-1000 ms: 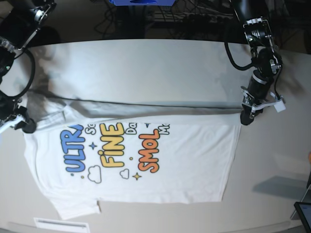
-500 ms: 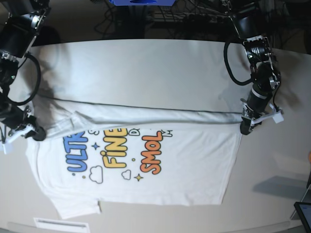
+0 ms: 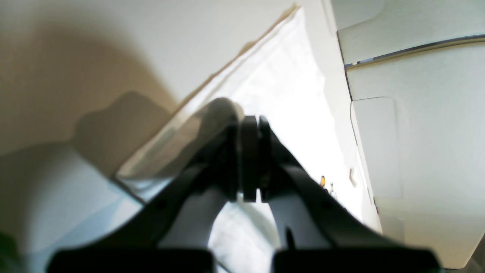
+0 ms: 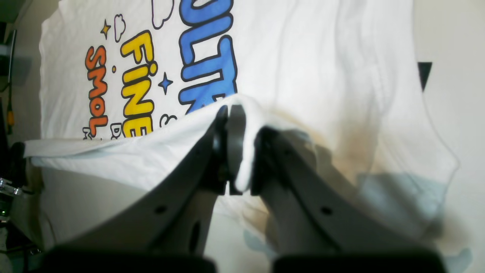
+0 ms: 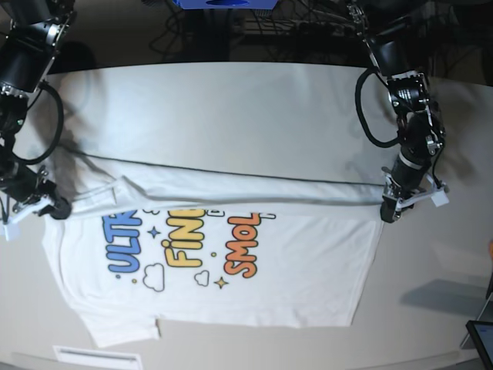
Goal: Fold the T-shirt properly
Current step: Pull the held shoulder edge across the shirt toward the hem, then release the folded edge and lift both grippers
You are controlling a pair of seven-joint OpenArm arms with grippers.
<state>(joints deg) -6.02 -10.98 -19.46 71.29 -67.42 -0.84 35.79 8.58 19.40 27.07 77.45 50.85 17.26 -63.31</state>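
Note:
The white T-shirt (image 5: 300, 270) lies print up on the table (image 5: 231, 100), showing "ULTRA", "FINE" and "SMOL". Its far edge is raised and doubled over in a long fold (image 5: 231, 189) stretched between both grippers. My left gripper (image 5: 389, 212) is shut on the fold's right end. In the left wrist view its fingertips (image 3: 250, 125) pinch the white cloth (image 3: 288, 94). My right gripper (image 5: 58, 208) is shut on the fold's left end near the sleeve. In the right wrist view, the right gripper (image 4: 238, 113) clamps a ridge of fabric just below the blue lettering (image 4: 204, 57).
A dark screen device (image 5: 481, 335) sits at the near right corner. A white label strip (image 5: 96, 357) lies at the near left edge. Cables (image 5: 293, 27) and a blue object (image 5: 223, 3) are behind the table's far edge.
Both grippers have moved toward the near edge, drawing the fold over the print. The small text above the big words is now mostly covered.

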